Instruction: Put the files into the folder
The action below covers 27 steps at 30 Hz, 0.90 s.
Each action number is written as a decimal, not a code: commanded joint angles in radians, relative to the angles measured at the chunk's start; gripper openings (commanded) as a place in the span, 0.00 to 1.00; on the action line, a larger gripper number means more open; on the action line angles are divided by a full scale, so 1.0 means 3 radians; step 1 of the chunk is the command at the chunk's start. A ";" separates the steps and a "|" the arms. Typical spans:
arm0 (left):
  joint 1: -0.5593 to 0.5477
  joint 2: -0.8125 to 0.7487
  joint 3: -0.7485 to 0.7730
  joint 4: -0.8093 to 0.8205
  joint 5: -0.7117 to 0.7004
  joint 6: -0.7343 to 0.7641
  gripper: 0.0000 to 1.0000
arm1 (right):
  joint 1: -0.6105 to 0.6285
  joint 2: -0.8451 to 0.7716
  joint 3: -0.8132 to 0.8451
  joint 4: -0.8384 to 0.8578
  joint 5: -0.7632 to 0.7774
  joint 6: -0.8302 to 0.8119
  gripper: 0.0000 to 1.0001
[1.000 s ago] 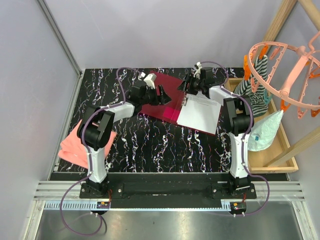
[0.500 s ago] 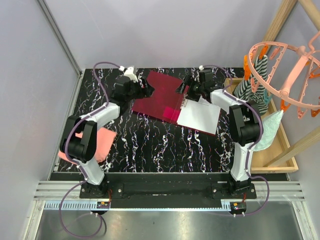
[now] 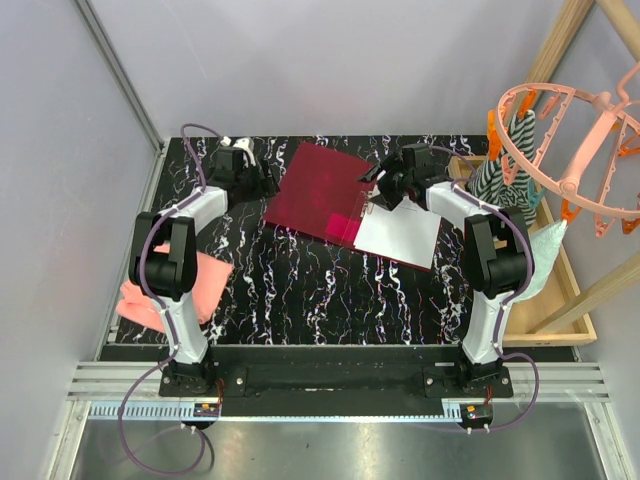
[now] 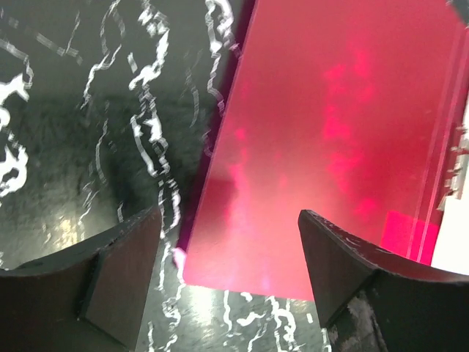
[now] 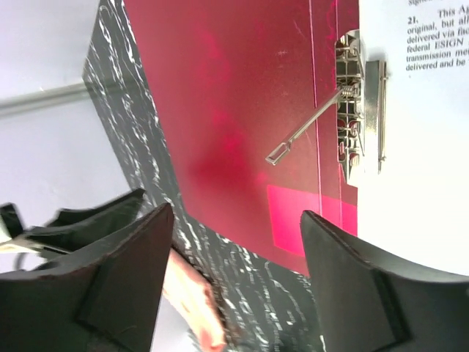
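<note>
The crimson folder (image 3: pixel 315 190) lies open and flat on the black marbled table. The white files (image 3: pixel 400 235) lie on its right half, beside the metal clip (image 5: pixel 352 103), whose lever stands up. My left gripper (image 3: pixel 268 182) is open and empty, just off the folder's left edge. The left wrist view shows the folder cover (image 4: pixel 330 147) beyond my left gripper (image 4: pixel 227 286). My right gripper (image 3: pixel 382 188) is open and empty above the folder's spine near the clip. In the right wrist view my right gripper (image 5: pixel 234 279) hangs over the cover, with the printed sheet (image 5: pixel 418 147) at right.
A pink folded cloth (image 3: pixel 160 290) lies at the table's left edge, under the left arm. A wooden tray (image 3: pixel 560 300) with fabric items stands at the right. A pink hanger rack (image 3: pixel 570 130) on a wooden frame overhangs it. Walls close the back and left.
My left gripper has drawn back to the left, off the folder cover. The cover, raised earlier, now lies flat. My right gripper has stayed near the clip.
</note>
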 commanded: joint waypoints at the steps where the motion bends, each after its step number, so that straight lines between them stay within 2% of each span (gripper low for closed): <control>1: 0.0057 0.0066 0.0158 -0.0011 0.0190 0.0024 0.78 | -0.0015 0.0062 -0.0053 0.0144 0.0090 0.0489 0.73; 4: 0.0057 0.0102 0.0174 -0.0011 0.0241 0.0019 0.77 | -0.0020 0.0088 -0.0159 0.0195 0.0136 0.0648 0.69; 7: 0.0057 0.0122 0.0189 -0.0037 0.0216 0.0034 0.77 | -0.0036 0.0164 -0.0247 0.0328 0.0096 0.0817 0.60; 8: 0.0057 0.0128 0.0189 -0.0042 0.0216 0.0034 0.77 | -0.0041 0.0190 -0.0257 0.0521 0.0065 0.0858 0.57; 14: 0.0057 0.0133 0.0179 -0.0037 0.0252 0.0039 0.76 | -0.0087 0.0226 -0.0446 0.0870 0.0105 0.1134 0.48; 20: 0.0057 0.0128 0.0179 -0.0027 0.0288 0.0039 0.75 | -0.0117 0.0216 -0.0441 0.0947 0.0054 0.1191 0.43; 27: 0.0057 0.0097 0.0143 -0.0001 0.0303 0.0039 0.74 | -0.0128 0.0210 -0.0446 0.1019 0.0024 0.1242 0.44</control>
